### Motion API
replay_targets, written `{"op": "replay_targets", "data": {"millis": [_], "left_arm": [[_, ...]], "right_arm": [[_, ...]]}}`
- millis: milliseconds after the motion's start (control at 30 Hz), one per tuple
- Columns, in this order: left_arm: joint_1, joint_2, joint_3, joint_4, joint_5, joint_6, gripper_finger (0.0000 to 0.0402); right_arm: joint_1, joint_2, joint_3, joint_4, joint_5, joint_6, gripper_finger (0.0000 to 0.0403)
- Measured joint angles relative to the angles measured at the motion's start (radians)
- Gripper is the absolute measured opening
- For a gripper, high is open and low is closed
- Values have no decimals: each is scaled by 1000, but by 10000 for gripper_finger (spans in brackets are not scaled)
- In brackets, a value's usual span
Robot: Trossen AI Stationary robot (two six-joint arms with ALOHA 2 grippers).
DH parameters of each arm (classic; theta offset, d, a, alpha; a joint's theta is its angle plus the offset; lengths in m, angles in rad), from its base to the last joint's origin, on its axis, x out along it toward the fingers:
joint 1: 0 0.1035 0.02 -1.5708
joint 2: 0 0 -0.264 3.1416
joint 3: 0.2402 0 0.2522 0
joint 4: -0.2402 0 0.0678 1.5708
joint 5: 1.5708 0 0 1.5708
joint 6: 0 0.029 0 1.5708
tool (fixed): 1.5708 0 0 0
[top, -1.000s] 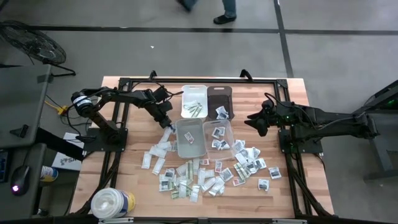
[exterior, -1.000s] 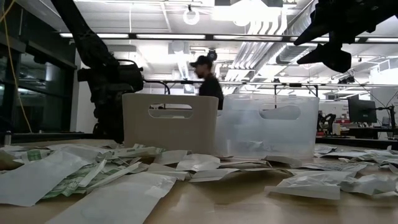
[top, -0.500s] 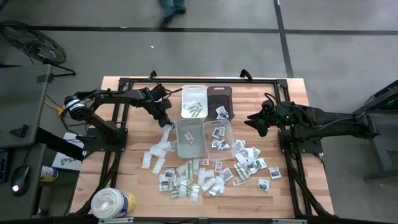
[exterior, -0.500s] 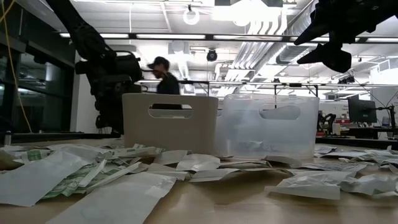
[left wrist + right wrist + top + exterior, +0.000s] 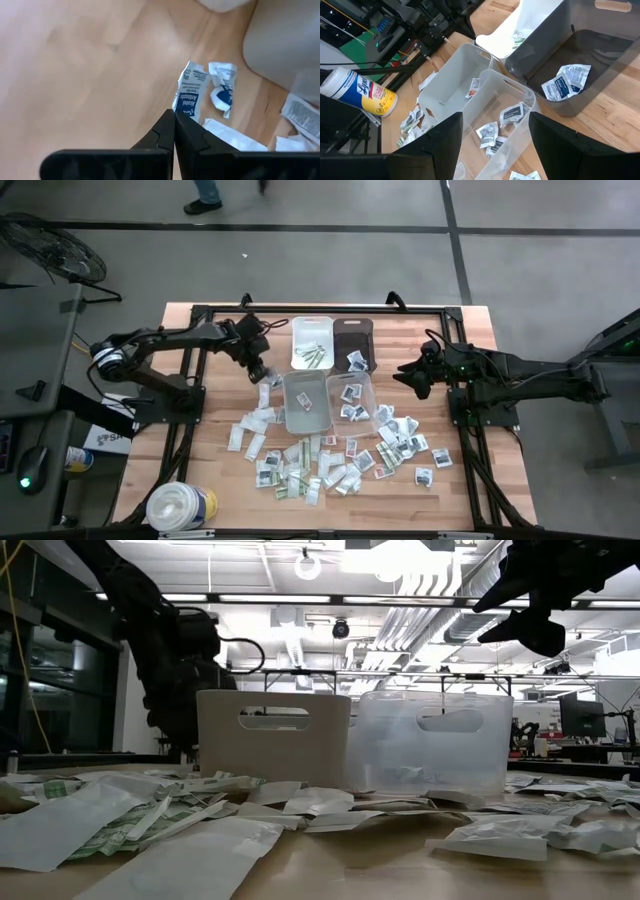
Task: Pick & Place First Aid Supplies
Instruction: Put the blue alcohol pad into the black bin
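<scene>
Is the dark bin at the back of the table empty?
No, the right wrist view shows a couple of white packets with blue print lying on the floor of the dark bin.

Around your wooden table (image 5: 200,470) lies a grey concrete floor (image 5: 540,250) crossed by dark lines (image 5: 455,240). At the far edge of the floor you can see a person's legs (image 5: 205,194) passing by. To the table's left stands a grey desk (image 5: 30,370) with a computer mouse (image 5: 27,483) on it, and beyond it a floor fan (image 5: 55,250) with a wire guard. Looking level across the table, you face an open industrial ceiling with long strip lights (image 5: 260,598), a round lamp (image 5: 308,566) and exposed ducts (image 5: 425,600). Dark glazed panels (image 5: 45,690) stand at one side, and a monitor (image 5: 578,716) stands on a desk at the other.
</scene>
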Motion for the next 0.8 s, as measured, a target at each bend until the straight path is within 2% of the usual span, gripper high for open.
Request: {"op": "replay_targets", "data": {"millis": [267, 433, 667, 800], "left_arm": [[0, -94, 0, -4, -80, -4, 0], [0, -136, 0, 1, -83, -18, 0], [0, -156, 0, 27, 20, -86, 0], [0, -156, 1, 96, 60, -120, 0]], "right_arm": [[0, 0, 0, -2, 0, 0, 222], [0, 0, 0, -2, 0, 0, 222], [0, 0, 0, -7, 0, -3, 222], [0, 0, 0, -8, 0, -8, 222]]}}
